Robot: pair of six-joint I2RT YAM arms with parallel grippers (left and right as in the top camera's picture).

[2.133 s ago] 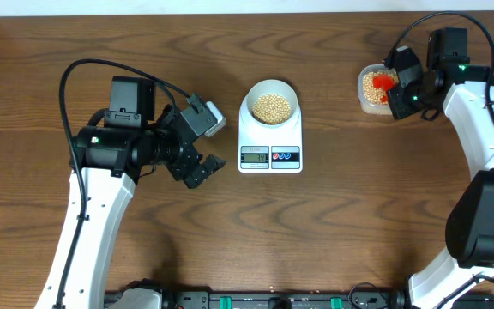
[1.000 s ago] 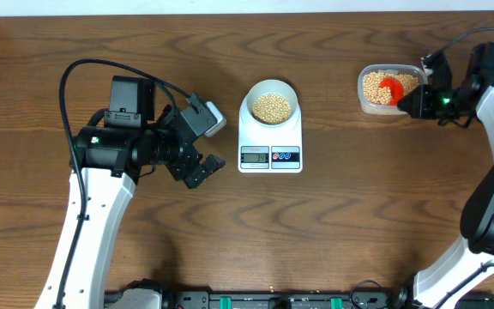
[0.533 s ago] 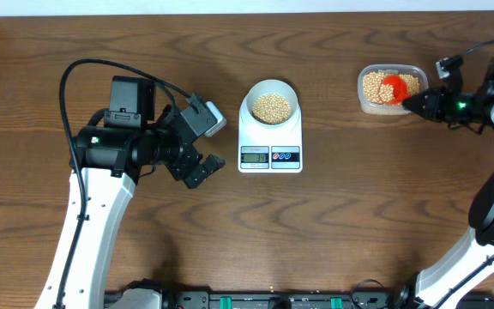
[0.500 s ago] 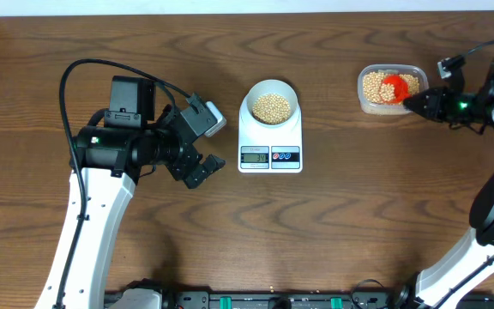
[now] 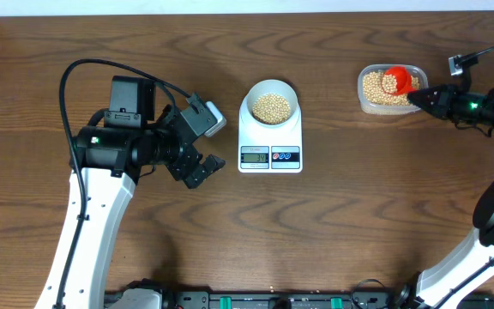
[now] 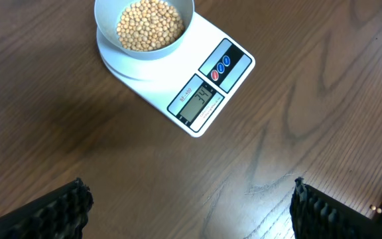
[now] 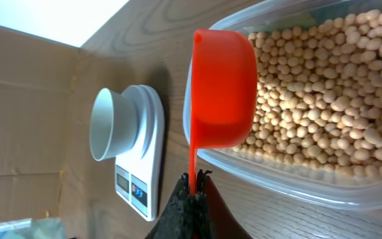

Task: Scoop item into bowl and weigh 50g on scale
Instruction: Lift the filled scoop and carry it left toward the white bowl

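**Refill pass at the tub, bowl probably not at 50 g yet**

The right gripper has its jaws pinched tight on the handle of the red scoop. The cup is toward the far side of the clear plastic tub, right at the soybeans. Soybeans show in the cup.

The left gripper has jaws wide and holds nothing, hovering over the tabletop just left of the scale. On the scale sits the bowl, part-filled with soybeans, well apart from the tub.

Likely step: taking another load. Next: lift the scoop level, carry it left over the bowl, tip in small doses and watch the LCD.

Writing: the LCD digits look like 34, not certain. Symbols on the red and blue buttons are unreadable. No brand legible.
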